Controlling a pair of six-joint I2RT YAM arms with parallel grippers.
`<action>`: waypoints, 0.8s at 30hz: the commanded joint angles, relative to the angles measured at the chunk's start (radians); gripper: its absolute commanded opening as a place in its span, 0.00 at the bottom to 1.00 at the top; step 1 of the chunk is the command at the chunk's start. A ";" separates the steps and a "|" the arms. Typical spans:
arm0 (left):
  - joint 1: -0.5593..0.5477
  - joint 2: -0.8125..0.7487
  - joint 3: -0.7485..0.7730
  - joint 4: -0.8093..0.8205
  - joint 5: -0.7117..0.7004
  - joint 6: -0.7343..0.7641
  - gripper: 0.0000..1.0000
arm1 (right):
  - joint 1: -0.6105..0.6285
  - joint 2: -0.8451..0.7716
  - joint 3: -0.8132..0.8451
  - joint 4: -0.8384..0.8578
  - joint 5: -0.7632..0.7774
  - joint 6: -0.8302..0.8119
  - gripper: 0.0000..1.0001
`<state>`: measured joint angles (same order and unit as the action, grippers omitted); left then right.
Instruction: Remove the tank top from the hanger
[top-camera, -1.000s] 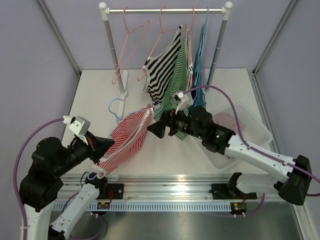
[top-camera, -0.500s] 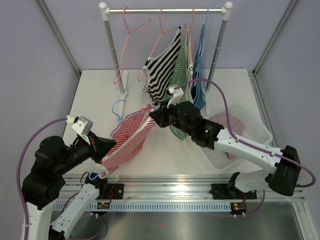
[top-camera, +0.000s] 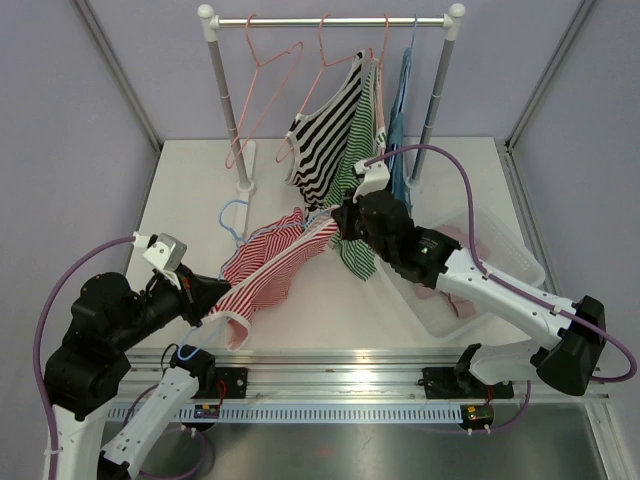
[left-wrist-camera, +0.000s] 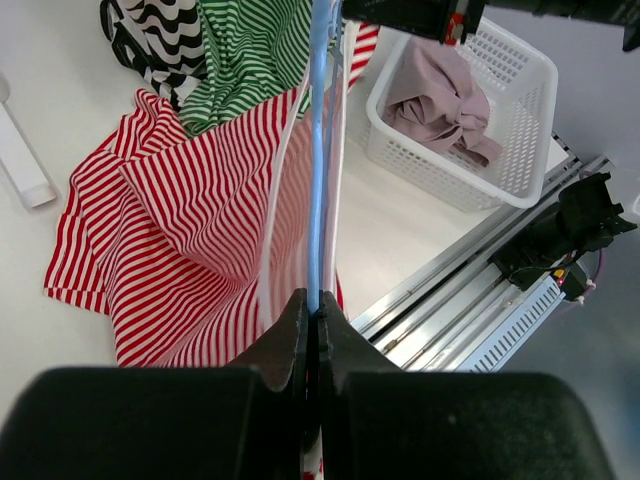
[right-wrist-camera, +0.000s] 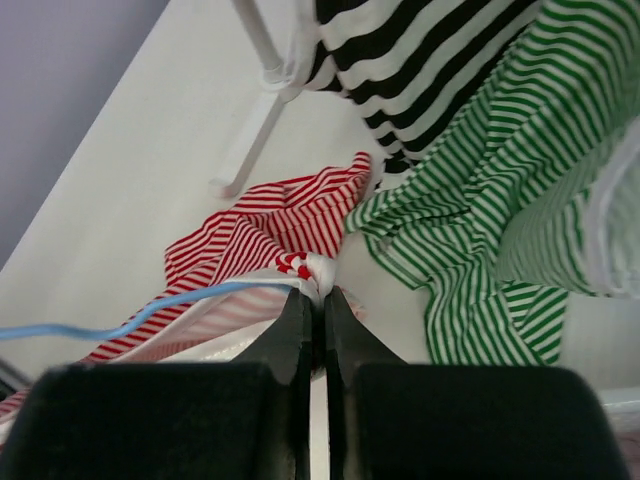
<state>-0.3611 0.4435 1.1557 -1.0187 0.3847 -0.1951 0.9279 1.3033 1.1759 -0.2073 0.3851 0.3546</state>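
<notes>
The red-and-white striped tank top (top-camera: 268, 266) lies stretched between my two arms, still on a light blue wire hanger (left-wrist-camera: 318, 170). My left gripper (top-camera: 212, 300) is shut on the hanger's wire, which runs straight out from its tips (left-wrist-camera: 317, 305). My right gripper (top-camera: 338, 224) is shut on the tank top's bunched white-trimmed strap (right-wrist-camera: 318, 270), right at its tips (right-wrist-camera: 322, 296). The blue wire (right-wrist-camera: 180, 300) passes just left of that pinch. The hanger's hook (top-camera: 232, 214) lies on the table behind the garment.
A rack (top-camera: 330, 20) at the back holds pink hangers (top-camera: 262, 95), a black-striped top (top-camera: 320, 140), a green-striped top (top-camera: 358, 160) and a blue garment (top-camera: 400, 150). A white basket (top-camera: 525, 262) with a pink cloth (left-wrist-camera: 440, 95) sits right, under my right arm.
My right gripper has closed on the tank top's strap and drawn it right and back. The fabric now stretches away from the hanger. The left gripper stays put.
</notes>
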 joint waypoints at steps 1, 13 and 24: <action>0.001 -0.028 0.030 0.045 0.042 0.017 0.00 | -0.096 0.011 0.083 -0.107 0.080 -0.016 0.00; 0.002 -0.029 0.030 0.476 0.036 -0.156 0.00 | -0.124 -0.058 0.071 -0.052 -0.582 0.036 0.00; 0.001 0.208 -0.092 1.293 -0.153 -0.113 0.00 | -0.024 -0.187 0.150 -0.191 -0.736 -0.058 0.00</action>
<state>-0.3611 0.5983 1.0870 -0.0963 0.3290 -0.3401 0.8841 1.1522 1.2839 -0.3542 -0.3027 0.3576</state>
